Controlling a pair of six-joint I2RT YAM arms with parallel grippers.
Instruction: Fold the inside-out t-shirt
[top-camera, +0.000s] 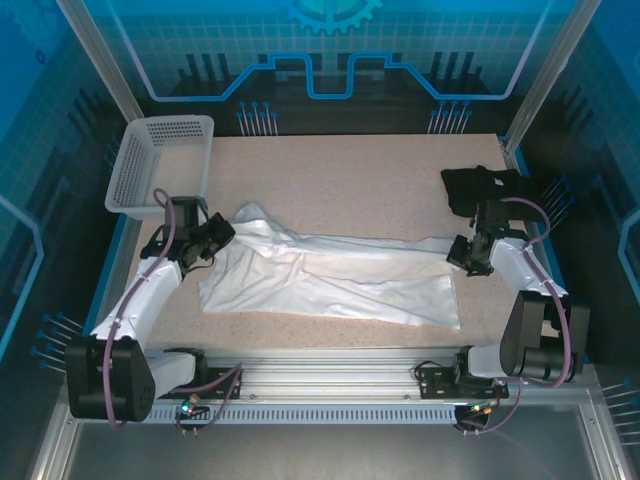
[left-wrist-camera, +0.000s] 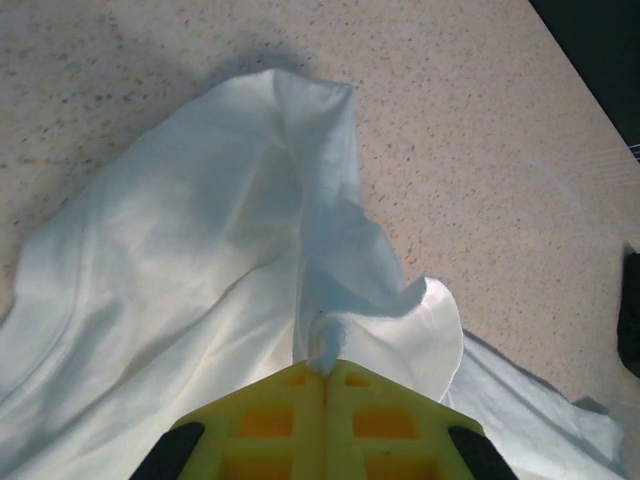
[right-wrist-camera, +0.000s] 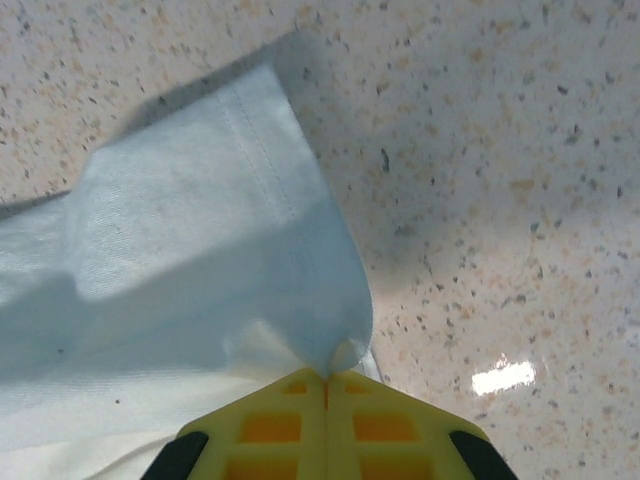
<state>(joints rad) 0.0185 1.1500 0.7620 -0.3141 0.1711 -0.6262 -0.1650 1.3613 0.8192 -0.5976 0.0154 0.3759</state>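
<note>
My left tool (left-wrist-camera: 325, 368) is pinched shut on a bunched fold of the inside-out t-shirt (top-camera: 330, 285), my right tool (right-wrist-camera: 325, 375) shut on a hemmed corner at the opposite end — held so, I judge, to stretch the cloth flat. It lies across the middle of the speckled surface (top-camera: 350, 170) — thin, soft white cotton, wrinkled, its stitched hem showing.

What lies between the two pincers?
The white t-shirt, wrinkled, spans the table from the left pincer to the right pincer, both shut on its cloth, as the top view shows.
</note>
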